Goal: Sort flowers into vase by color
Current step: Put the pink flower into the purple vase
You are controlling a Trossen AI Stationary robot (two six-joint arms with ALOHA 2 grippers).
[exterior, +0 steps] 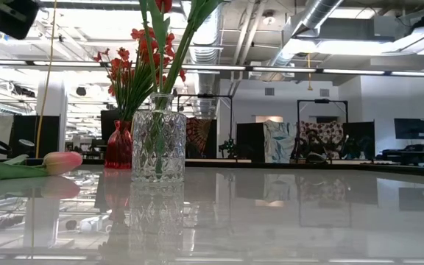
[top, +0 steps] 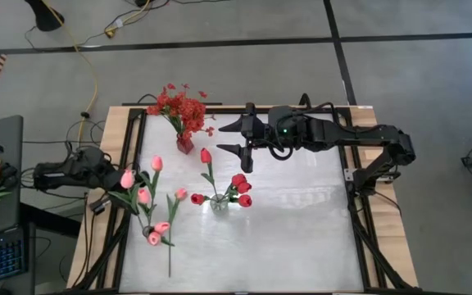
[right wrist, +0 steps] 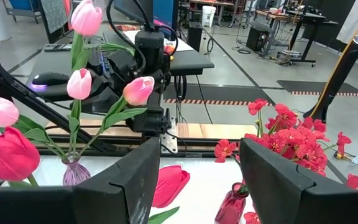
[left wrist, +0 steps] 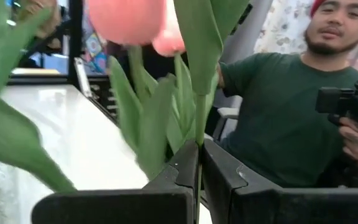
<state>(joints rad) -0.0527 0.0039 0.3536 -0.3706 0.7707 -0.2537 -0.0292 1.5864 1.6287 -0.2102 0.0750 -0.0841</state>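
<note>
Right now I have the left gripper (top: pixel 107 176) sitting at the left edge of the table (top: pixel 301 238), its fingers (left wrist: pixel 185 171) pinched tight on the thin green stem of a pink tulip (top: pixel 127 179). In the left wrist view that stem rises straight up out of the closed jaws, with the pink bud (left wrist: pixel 126 18) overhead and leaves crowding either side; beyond it a person in a green shirt (left wrist: pixel 272 124) holds a camera. From above, more pink tulips (top: pixel 156 233) cluster just inside the left rim, near that gripper, their long axes running roughly from the far side toward the near edge, and one long stem trails down toward the near side. My right gripper (top: pixel 238 139) hovers over the far middle of the table, jaws standing apart with nothing between them, between the red vase (top: pixel 185 144) with its bushy red spray (top: pixel 180 106) and open tabletop. The clear glass vase (top: pixel 220 202) stands near the middle, holding red tulips (top: pixel 241 190): one stem points toward the far edge, the others fan to the sides. The whole right half and near side of the surface is bare, giving plenty of room. In the low view a pink tulip bud (exterior: pixel 61 162) lies flat on the table, pointing toward the glass vase.
</note>
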